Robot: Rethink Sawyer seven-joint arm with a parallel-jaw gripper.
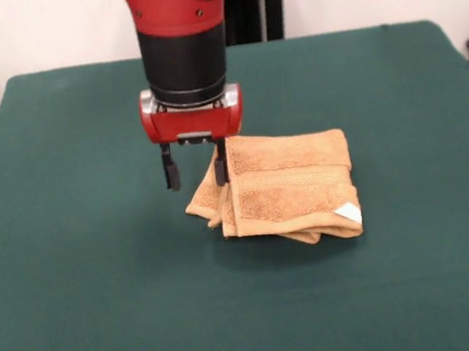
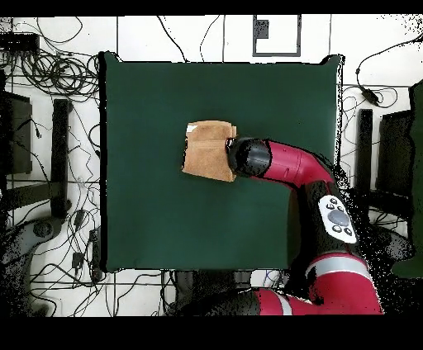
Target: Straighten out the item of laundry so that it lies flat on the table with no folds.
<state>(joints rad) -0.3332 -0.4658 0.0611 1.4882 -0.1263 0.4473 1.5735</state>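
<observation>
The orange-tan terry towel (image 1: pixel 292 187) lies folded near the middle of the dark green felt surface (image 1: pixel 106 314). The red and black gripper (image 1: pixel 196 173) hangs at the towel's left edge, jaws open wide.

A: Is any text, brand, number or sign legible in either view?

B: None. The small white tag (image 1: pixel 348 212) on the towel (image 1: pixel 292 187), right of centre in the front view, shows no readable print. The pale control panel (image 2: pixel 337 217) on the arm, lower right of the overhead view, carries only dark buttons.
</observation>
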